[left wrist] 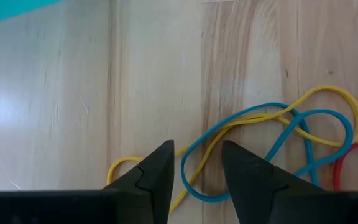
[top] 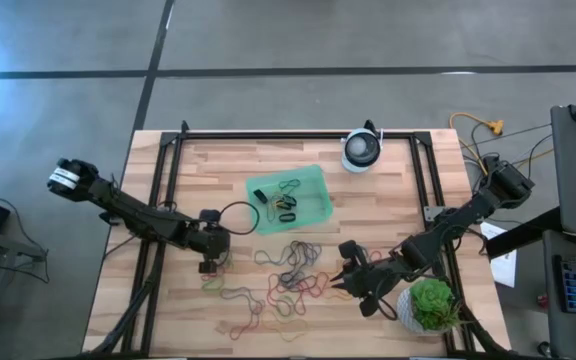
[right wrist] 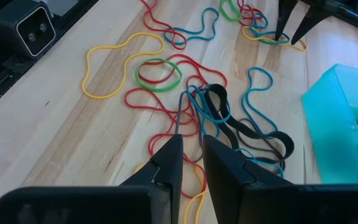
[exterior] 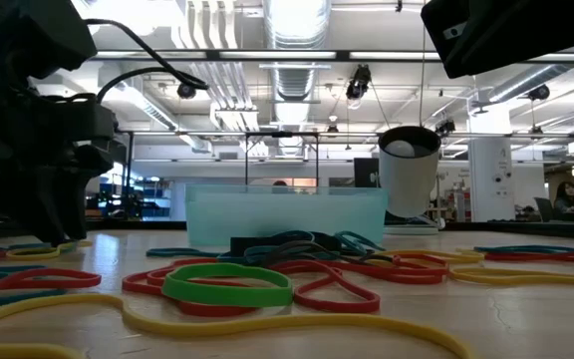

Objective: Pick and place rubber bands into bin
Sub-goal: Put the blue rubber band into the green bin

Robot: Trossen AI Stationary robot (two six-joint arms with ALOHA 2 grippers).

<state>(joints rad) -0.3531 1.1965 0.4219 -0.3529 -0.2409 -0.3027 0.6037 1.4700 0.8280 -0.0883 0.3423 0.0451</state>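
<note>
Bin lies long axis across table, slightly tilted; left claw and right claw both released

Rubber bands on table before bin.

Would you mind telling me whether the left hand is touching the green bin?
Apart. The high view shows the left hand low over the wood, with a stretch of bare table between it and the green bin.
</note>
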